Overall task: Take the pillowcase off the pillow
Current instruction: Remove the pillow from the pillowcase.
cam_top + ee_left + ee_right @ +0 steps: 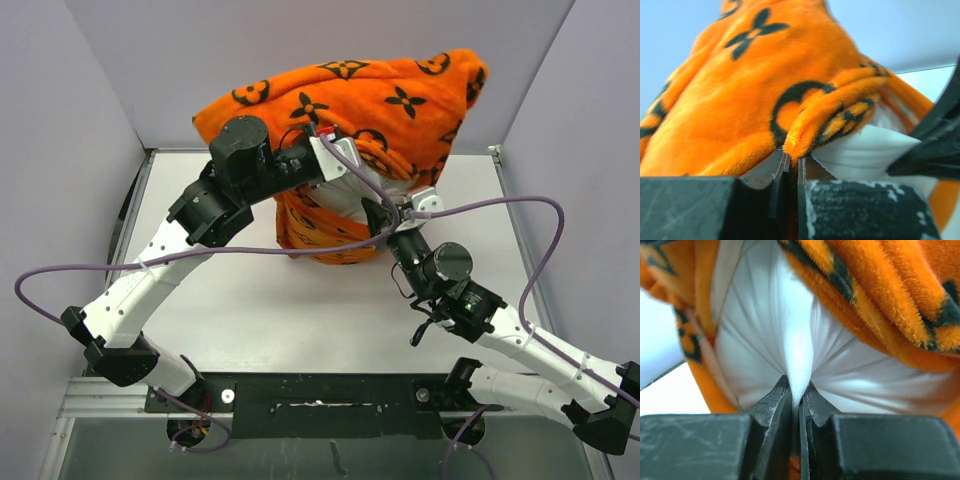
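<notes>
Both arms rise from the near edge of the worktop [250,310] and reach in toward its middle, purple cables [540,205] looping off them to either side. The right pincer [799,395] comes first, low and right of centre. Its jaws are shut tight on a pinched ridge of the white pillow [760,340], whose fabric fans out in creases from the grip. Orange plush hangs above and beside that bare patch.

Farther in and higher, the left pincer [790,162] is closed on a rolled fold of the pillowcase [350,95] at its open hem, and white cushion shows just right of the fold. The covered pillow stands over the far middle of the worktop. Its top leans toward the far right corner, in front of the back wall [200,50]. Most of it is inside the cover.
</notes>
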`<act>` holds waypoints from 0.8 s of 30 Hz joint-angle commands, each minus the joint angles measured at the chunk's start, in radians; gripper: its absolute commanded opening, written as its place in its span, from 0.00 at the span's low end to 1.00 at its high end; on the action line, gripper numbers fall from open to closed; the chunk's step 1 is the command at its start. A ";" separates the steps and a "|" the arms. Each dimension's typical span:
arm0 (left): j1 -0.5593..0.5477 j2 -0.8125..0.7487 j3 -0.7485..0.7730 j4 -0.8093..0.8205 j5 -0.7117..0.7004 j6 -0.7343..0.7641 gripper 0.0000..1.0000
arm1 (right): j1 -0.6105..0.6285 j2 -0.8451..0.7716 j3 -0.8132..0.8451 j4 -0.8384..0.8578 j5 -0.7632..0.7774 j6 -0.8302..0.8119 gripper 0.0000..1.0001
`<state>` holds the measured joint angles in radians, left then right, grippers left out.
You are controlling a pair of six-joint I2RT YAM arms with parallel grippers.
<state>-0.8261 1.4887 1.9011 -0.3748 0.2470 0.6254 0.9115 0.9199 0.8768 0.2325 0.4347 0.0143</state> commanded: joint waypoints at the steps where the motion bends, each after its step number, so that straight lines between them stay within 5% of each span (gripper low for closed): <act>1: 0.014 -0.092 0.105 0.569 -0.152 0.113 0.00 | 0.109 0.026 -0.100 -0.220 0.007 0.069 0.00; 14: -0.037 -0.045 0.197 0.634 -0.153 0.223 0.00 | 0.270 0.054 -0.182 -0.258 0.078 0.108 0.00; 24: -0.039 0.066 0.366 0.734 -0.281 0.334 0.00 | 0.383 0.077 -0.280 -0.358 0.142 0.155 0.00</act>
<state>-0.8925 1.5661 2.0136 -0.3683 0.1284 0.8349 1.1946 0.9176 0.7544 0.3309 0.6899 0.0727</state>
